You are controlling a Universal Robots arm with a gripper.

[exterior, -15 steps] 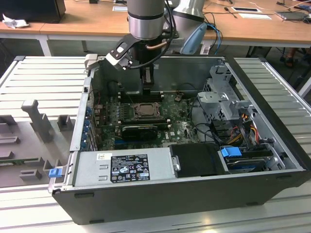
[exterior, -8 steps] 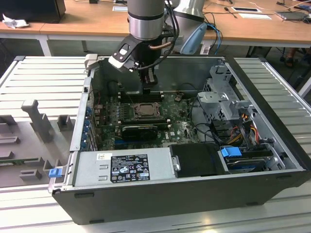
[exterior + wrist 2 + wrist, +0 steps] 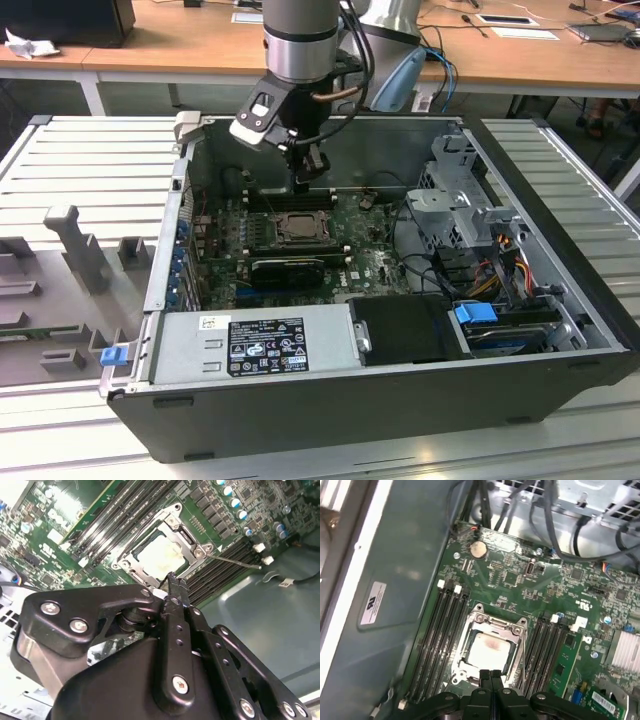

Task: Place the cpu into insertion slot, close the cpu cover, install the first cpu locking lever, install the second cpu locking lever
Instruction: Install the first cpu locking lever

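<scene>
The cpu lies flat in the insertion slot on the green board, its pale top showing a faint stain. The cpu cover lies down around the chip, which shows through its window. The slot's contact field is hidden under the chip. A thin metal locking lever sticks out from one socket corner over the memory slots. My gripper hangs just above the socket's far edge in the exterior view. In both wrist views its black fingers are pressed together on nothing, and the gripper points at the socket's edge.
Black memory slots flank the socket on both sides. The case walls enclose the board. A grey power supply, a dark heatsink, a drive cage and loose cables crowd the case.
</scene>
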